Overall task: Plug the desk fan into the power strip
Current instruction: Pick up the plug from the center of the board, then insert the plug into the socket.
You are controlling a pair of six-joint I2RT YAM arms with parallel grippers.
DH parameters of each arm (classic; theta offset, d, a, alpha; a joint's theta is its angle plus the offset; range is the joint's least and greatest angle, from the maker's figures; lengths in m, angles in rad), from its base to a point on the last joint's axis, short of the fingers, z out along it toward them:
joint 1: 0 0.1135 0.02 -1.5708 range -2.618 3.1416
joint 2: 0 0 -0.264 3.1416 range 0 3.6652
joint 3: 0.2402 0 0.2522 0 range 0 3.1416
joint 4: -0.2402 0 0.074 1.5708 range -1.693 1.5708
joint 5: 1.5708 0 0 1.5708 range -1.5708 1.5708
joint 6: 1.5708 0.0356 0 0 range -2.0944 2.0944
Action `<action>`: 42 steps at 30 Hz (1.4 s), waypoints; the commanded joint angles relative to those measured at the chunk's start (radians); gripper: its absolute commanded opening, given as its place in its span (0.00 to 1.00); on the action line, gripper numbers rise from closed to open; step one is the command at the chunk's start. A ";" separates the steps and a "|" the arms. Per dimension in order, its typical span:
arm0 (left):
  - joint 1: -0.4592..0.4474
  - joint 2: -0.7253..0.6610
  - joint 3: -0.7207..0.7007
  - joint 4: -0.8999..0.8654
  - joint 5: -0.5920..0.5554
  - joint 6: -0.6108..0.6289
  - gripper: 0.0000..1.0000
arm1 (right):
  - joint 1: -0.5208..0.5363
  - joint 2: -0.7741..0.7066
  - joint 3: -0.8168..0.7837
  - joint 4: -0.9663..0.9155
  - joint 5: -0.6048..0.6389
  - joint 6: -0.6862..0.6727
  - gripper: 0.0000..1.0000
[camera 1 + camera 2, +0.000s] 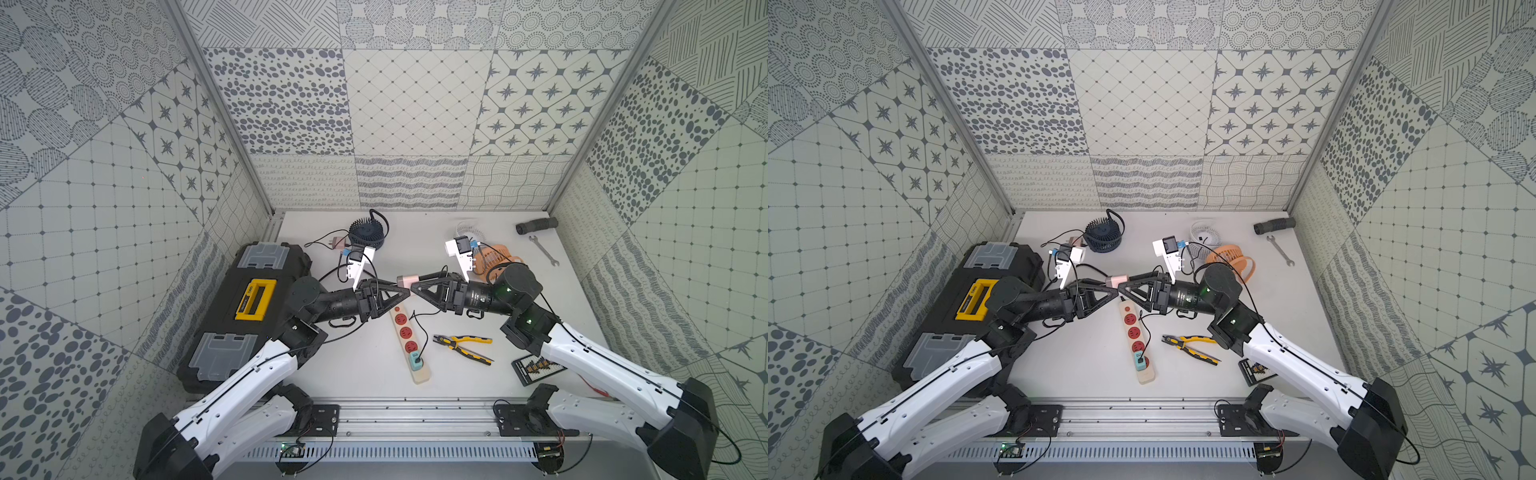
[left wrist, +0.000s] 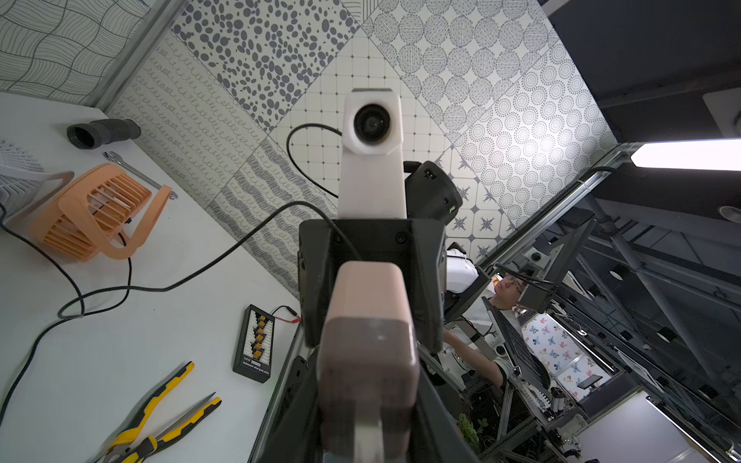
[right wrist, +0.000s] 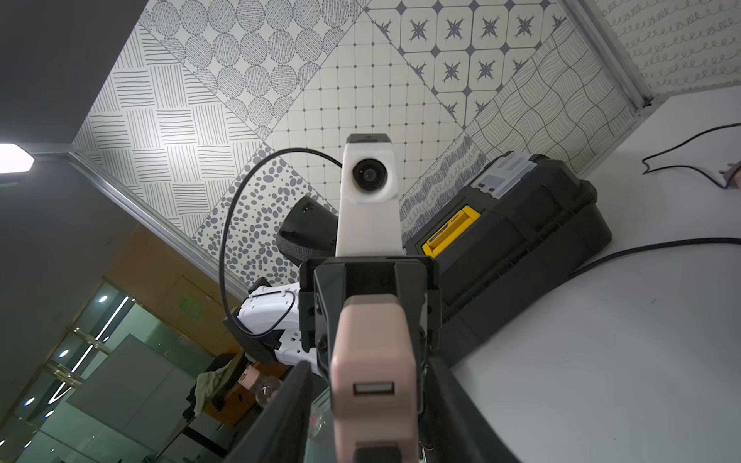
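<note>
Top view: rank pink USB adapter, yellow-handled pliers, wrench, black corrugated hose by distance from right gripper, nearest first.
1. Pink USB adapter, at the right gripper's tips.
2. Yellow-handled pliers, toward the robot's base.
3. Wrench and black corrugated hose, far right corner: too close to call.

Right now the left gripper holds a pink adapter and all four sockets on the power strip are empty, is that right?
Not all empty. A teal plug sits in the socket at the near end of the power strip, seen in both top views. The other three sockets are free, and the left gripper does hold the pink adapter.
</note>
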 commanded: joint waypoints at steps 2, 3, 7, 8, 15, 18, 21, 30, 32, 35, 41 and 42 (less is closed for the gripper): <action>-0.010 0.008 0.004 0.104 0.084 -0.012 0.00 | 0.003 0.017 0.035 0.070 -0.024 0.006 0.44; -0.009 0.009 0.003 0.100 0.084 -0.011 0.00 | 0.003 0.019 0.037 0.070 -0.028 0.005 0.42; -0.009 0.009 -0.005 0.080 0.075 0.008 0.00 | 0.003 0.027 0.037 0.075 -0.036 0.004 0.18; -0.009 0.009 -0.010 0.076 0.068 0.010 0.00 | 0.003 0.026 0.035 0.075 -0.033 0.002 0.12; -0.009 -0.024 -0.041 -0.234 -0.107 0.217 0.52 | -0.002 -0.022 0.001 -0.019 0.027 -0.053 0.09; -0.009 -0.045 -0.056 -0.467 -0.290 0.326 0.60 | -0.006 -0.062 -0.014 -0.176 0.119 -0.116 0.07; -0.008 -0.050 -0.102 -0.554 -0.387 0.354 0.61 | -0.001 -0.080 0.003 -0.402 0.245 -0.192 0.04; -0.008 0.010 -0.257 -0.518 -0.405 0.299 0.54 | 0.157 0.089 0.168 -0.805 0.627 -0.276 0.04; -0.006 0.037 -0.278 -0.481 -0.403 0.289 0.51 | 0.198 0.160 0.224 -0.875 0.692 -0.269 0.04; 0.001 0.095 -0.308 -0.398 -0.384 0.257 0.48 | 0.255 0.257 0.289 -0.935 0.762 -0.251 0.04; 0.049 0.254 -0.342 -0.244 -0.333 0.215 0.39 | 0.316 0.384 0.340 -0.982 0.842 -0.177 0.05; 0.060 0.279 -0.349 -0.212 -0.322 0.207 0.38 | 0.318 0.394 0.339 -0.983 0.850 -0.165 0.05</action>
